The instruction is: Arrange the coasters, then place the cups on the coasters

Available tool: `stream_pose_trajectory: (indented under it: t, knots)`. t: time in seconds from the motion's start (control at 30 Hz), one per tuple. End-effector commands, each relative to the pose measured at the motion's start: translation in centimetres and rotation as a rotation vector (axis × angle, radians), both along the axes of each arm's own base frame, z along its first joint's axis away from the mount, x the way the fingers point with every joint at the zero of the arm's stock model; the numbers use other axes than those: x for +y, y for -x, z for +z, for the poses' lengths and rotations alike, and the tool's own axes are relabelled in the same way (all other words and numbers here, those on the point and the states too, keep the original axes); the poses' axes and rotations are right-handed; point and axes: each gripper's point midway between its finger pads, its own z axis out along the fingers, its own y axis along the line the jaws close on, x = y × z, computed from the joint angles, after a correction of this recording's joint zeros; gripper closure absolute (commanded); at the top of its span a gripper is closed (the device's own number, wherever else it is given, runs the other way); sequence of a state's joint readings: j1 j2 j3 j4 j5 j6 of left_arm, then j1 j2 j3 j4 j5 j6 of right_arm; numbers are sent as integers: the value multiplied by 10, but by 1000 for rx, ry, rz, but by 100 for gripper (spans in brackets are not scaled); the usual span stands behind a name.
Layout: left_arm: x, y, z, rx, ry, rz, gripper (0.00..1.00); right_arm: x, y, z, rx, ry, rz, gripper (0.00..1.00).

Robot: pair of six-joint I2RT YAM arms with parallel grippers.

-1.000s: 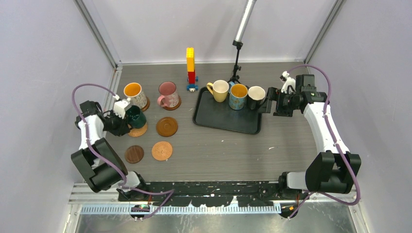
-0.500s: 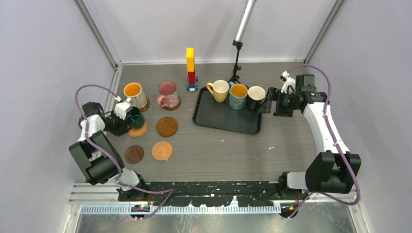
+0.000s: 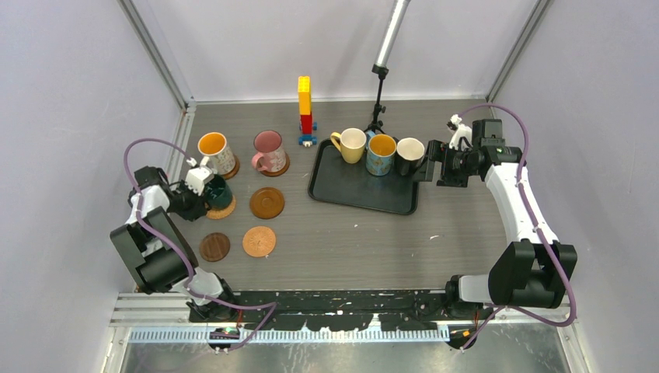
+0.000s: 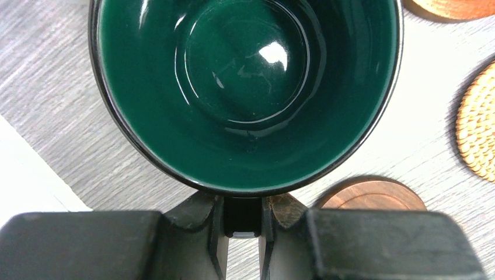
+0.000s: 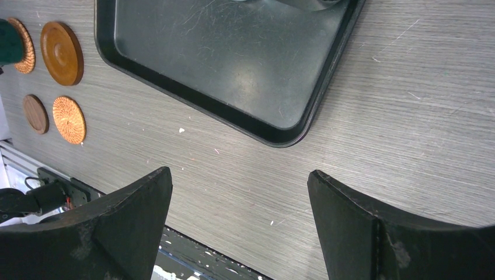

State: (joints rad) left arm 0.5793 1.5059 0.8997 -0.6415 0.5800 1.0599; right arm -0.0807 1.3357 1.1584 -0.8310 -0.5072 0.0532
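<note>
Handle of the dark teal mug (image 4: 245, 87) is pinched by the left gripper (image 4: 242, 213), jaws nearly together w/ the handle between them. A handle grip keeps the cup upright & the rim free. From above, that mug is over a tan woven coaster (image 3: 221, 210) at the left of the desk (image 3: 435, 249); can't tell if it's resting or just off it. Behind it, patterned mug (image 3: 215, 151) w/ orange inside is on its own coaster; pink mug (image 3: 269, 149), next right, likewise. Three coasters are bare, laid in a rough grid so each cup gets a spot: dark brown coaster (image 3: 214, 246) nearest, 2nd woven coaster (image 3: 259, 241) beside it, glossy wood coaster (image 3: 266, 203) behind that. Brick tower (image 3: 305, 109) stands at the back, not part of the job. Black tray (image 3: 353, 192) holds yellow mug (image 3: 351, 144), blue mug (image 3: 381, 154) & a third mug (image 3: 409, 155). Right gripper (image 5: 239, 174) is spread wide, empty, just right of the third mug, prob. lined up to take it. Approx. half the cups are placed.
</note>
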Motion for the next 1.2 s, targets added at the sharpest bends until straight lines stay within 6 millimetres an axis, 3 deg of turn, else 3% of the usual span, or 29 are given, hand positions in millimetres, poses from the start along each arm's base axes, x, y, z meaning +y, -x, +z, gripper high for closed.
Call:
stream_pose_trajectory:
  t: [0.0, 0.07, 0.2, 0.3, 0.4, 0.53, 0.77, 0.87, 1.17]
  knots:
    - [11, -10, -1, -64, -50, -26, 97, 2, -8, 14, -55, 6, 18, 10]
    - [12, -8, -3, -56, -54, -29, 91, 1, -9, 13, -53, 8, 17, 10]
    - [12, -4, 0, -58, -74, -48, 64, 2, -9, 13, -54, 7, 16, 10]
    - [14, 1, 5, -44, -87, -62, 49, 2, -10, 13, -56, 7, 18, 10]
    - [14, 13, 11, -5, -76, -89, 30, 2, -10, 13, -57, 7, 18, 10]
    - [9, 33, 27, 49, -48, -170, 12, 3, -11, 13, -56, 6, 21, 10]
    - [-7, 35, 97, 35, -17, -262, 7, 4, -12, 14, -61, 5, 30, 10]
    - [-26, 24, 124, 36, -11, -295, 7, 5, -14, 16, -65, 4, 33, 10]
    - [-138, -26, 176, -50, -12, -529, 8, 5, -21, 19, -78, 7, 50, 10]
